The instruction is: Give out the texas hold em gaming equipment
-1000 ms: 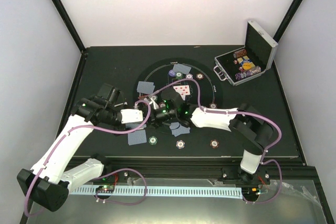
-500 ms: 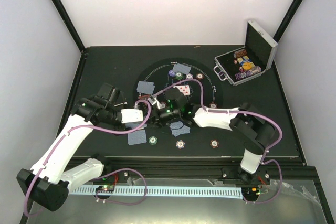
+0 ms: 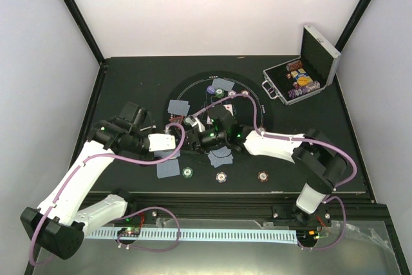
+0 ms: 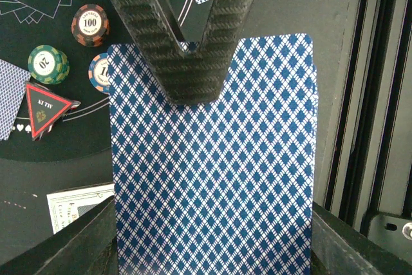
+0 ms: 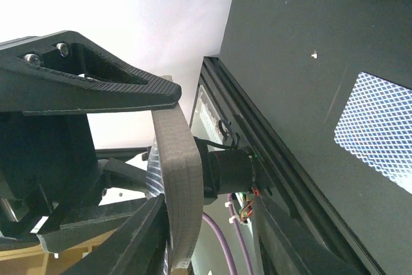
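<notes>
The blue-backed cards [image 4: 212,172] fill the centre of the left wrist view, clamped in the left pincer [image 4: 193,75] just above the counter [image 3: 129,88]. In the top view's middle, the right pincer [image 3: 198,138] meets them; its grip cannot be told. This looks like dealing. Next it calls for pinching one card and carrying it to the black mat [image 3: 193,89].

Left arm [image 3: 77,178]: runs from near-left base up and inward, forearm pointing right toward middle. Left pincer [image 4: 193,72]: clamped tight, fingers drawn together on stack of playing cards [image 4: 212,178]. Right arm [image 3: 283,146]: folded sharply at elbow near right side, forearm stretched left and low. Right pincer [image 3: 196,138]: close against left pincer, tips nearly meeting, jaws partly apart.
</notes>
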Controlling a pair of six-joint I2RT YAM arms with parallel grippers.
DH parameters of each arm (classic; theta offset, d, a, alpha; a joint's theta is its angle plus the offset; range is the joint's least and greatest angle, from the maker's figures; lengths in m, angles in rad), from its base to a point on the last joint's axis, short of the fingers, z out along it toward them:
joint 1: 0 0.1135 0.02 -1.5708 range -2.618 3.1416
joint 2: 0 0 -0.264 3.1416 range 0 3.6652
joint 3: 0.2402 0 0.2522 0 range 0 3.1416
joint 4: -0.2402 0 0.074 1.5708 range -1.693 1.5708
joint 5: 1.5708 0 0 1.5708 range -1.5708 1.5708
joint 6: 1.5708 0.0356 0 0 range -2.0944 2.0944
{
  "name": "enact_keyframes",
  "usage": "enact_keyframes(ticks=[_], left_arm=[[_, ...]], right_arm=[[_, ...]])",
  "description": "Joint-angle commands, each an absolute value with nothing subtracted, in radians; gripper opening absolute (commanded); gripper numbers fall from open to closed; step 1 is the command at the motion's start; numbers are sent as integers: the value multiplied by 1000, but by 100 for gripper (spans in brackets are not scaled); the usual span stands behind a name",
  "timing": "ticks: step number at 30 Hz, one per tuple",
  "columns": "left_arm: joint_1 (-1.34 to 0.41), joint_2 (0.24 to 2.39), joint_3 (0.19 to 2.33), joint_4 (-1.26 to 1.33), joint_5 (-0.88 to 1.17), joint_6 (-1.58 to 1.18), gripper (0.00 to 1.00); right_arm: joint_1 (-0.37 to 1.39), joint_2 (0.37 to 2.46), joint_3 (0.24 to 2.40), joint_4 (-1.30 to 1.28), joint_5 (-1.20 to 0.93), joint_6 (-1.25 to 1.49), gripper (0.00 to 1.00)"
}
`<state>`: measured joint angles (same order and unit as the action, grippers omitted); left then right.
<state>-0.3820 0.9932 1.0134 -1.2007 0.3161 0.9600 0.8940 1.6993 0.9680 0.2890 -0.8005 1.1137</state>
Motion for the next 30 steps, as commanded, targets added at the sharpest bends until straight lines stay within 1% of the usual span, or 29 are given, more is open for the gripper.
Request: enact_keyframes(ticks=[1,3,5,7,13,18,23,30], left_arm=[[-385,980,1048,-1213,327,950,2],[-385,981,1047,-1211,329,948,2],[-385,985,1046,-1210,330,947,2],[-385,986,1048,-1207,335,945,1],[-385,980,1047,-1206,339,948,1],[-385,980,1052,-1213,333,949,2],[-385,981,1057,-1220,326,950,2],[-385,982,1061,-1220,330,951,2]], right_arm=[[878,1680,942,174,-760,1078,41],[891,1676,958,217,-762,1109,48],[917,1688,1004,206,-759,1116,55],[943,1713,1046,206,-756,1124,58],[977,1791,1070,289,-760,1184,58],[971,1819,1057,266,-745,1170,56],[933,1812,982,280,-734,1170,51],[897,1766,928,248,-726,1137,47]])
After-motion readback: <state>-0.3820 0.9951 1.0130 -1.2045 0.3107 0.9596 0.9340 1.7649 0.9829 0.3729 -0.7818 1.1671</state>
